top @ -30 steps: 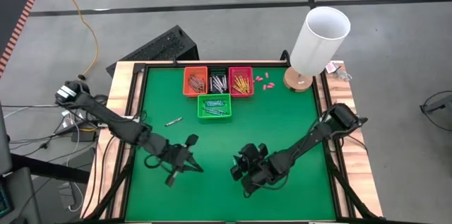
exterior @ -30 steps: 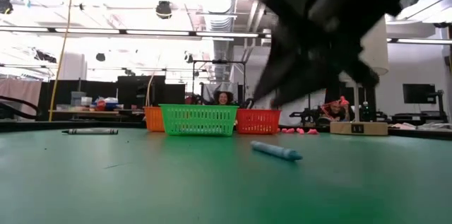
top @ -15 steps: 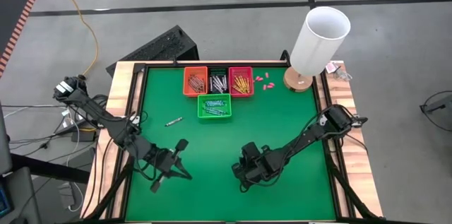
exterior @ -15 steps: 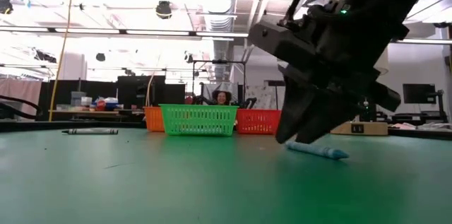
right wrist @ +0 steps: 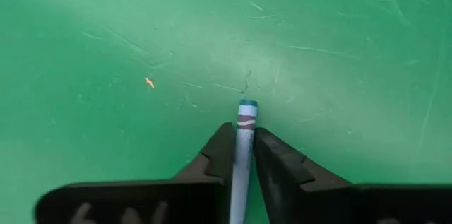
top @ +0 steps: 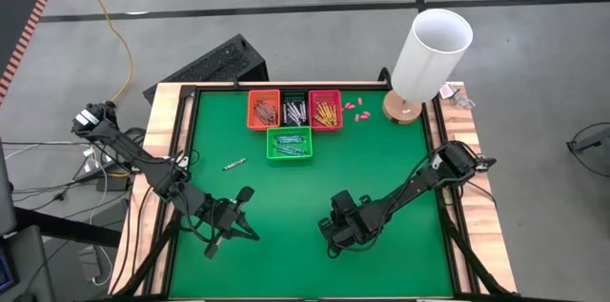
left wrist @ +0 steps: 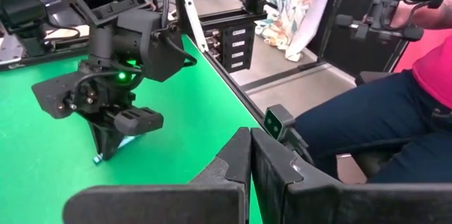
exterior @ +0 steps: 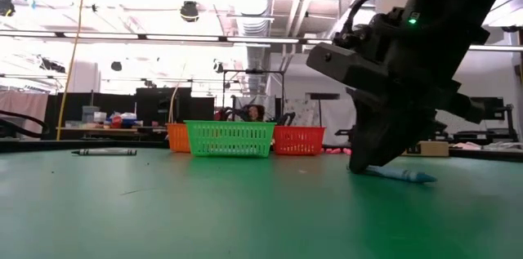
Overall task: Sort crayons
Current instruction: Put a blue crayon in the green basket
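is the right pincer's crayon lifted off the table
No, the blue crayon lies flat on the green table, with the right pincer down around one end.

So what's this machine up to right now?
It is sorting crayons. The right gripper is down on the green table with its fingers closed around a blue crayon. The left gripper waits shut nearby. Four small baskets at the far side already hold crayons, and one crayon lies loose.

Right claw (exterior: pixel 365 163) on blue crayon (exterior: pixel 406 176)
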